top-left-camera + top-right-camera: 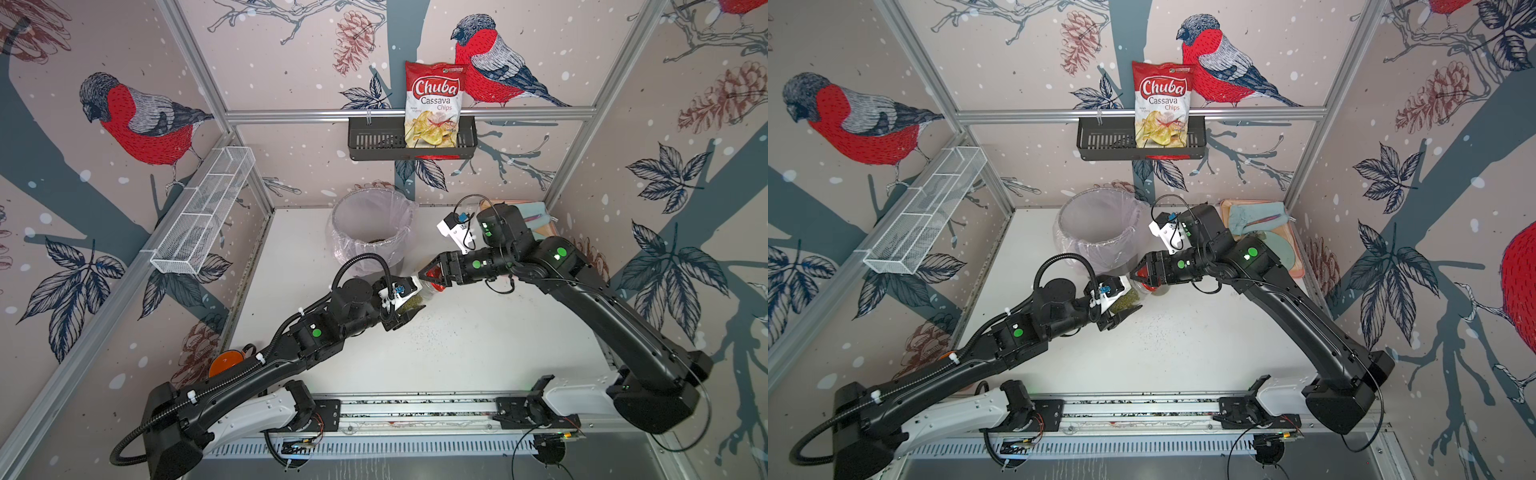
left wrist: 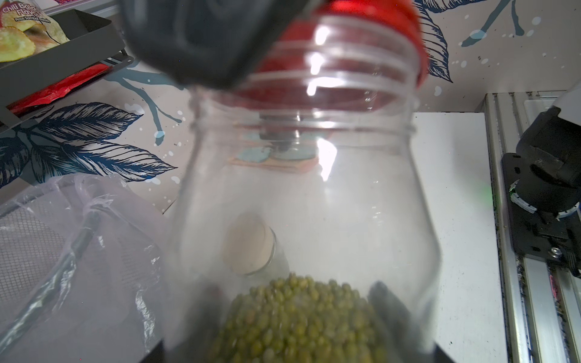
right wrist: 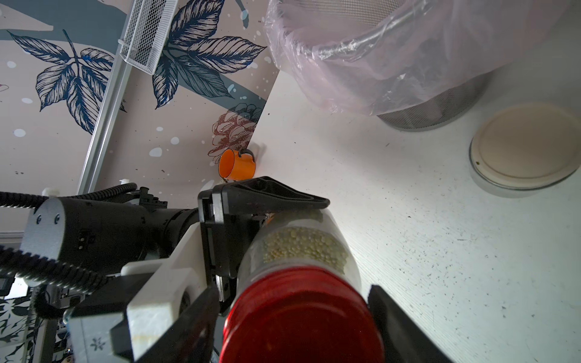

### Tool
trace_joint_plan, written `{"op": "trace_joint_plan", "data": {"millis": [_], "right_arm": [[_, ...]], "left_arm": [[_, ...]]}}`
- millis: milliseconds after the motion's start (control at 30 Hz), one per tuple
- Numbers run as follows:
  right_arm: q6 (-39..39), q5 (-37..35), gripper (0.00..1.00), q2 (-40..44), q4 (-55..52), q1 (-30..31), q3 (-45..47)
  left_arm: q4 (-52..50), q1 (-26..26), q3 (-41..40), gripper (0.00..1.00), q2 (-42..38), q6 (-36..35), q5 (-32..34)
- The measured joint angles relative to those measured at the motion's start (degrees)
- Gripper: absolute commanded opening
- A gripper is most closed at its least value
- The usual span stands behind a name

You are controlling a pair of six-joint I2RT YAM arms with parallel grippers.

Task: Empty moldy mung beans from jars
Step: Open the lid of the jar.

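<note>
Left tool [image 1: 413,297] clamps the jar [image 2: 314,204] near the bin [image 1: 376,253]; right tool [image 1: 430,279] straddles the red lid [image 3: 301,314], grip unclear, so twist it squarely.

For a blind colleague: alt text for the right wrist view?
A red lid on a jar of beans sits between the fingers of the right tool; the left tool grips the jar. Beyond: bin, beige lid, orange cup.

Both arms reach inward over the surface [image 1: 478,345] and meet near its middle, forearms angled toward each other. The left hand [image 1: 409,302] is clamped around the jar [image 2: 314,204]. The right hand [image 1: 430,275] faces it, fingers [image 3: 195,317] flanking the red lid [image 3: 301,317]; whether they press it is unclear.
</note>
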State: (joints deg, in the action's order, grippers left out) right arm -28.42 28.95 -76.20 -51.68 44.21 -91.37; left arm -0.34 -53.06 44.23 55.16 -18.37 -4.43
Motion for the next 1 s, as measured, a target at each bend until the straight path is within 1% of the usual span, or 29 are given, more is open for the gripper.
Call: {"op": "trace_joint_plan", "data": {"millis": [167, 433, 1000], "right_arm": [[0.0, -0.13, 0.74, 0.0, -0.28, 0.0, -0.33], [0.02, -0.48, 0.68, 0.04, -1.11, -0.07, -0.66], [-0.22, 0.79, 0.68, 1.2, -0.35, -1.53, -0.37]], "left_arm": [[0.0, 0.0, -0.02, 0.58, 0.0, 0.0, 0.0], [0.04, 0.0, -0.02, 0.58, -0.02, 0.0, 0.02], [1.03, 0.0, -0.28, 0.58, 0.0, 0.0, 0.04]]}}
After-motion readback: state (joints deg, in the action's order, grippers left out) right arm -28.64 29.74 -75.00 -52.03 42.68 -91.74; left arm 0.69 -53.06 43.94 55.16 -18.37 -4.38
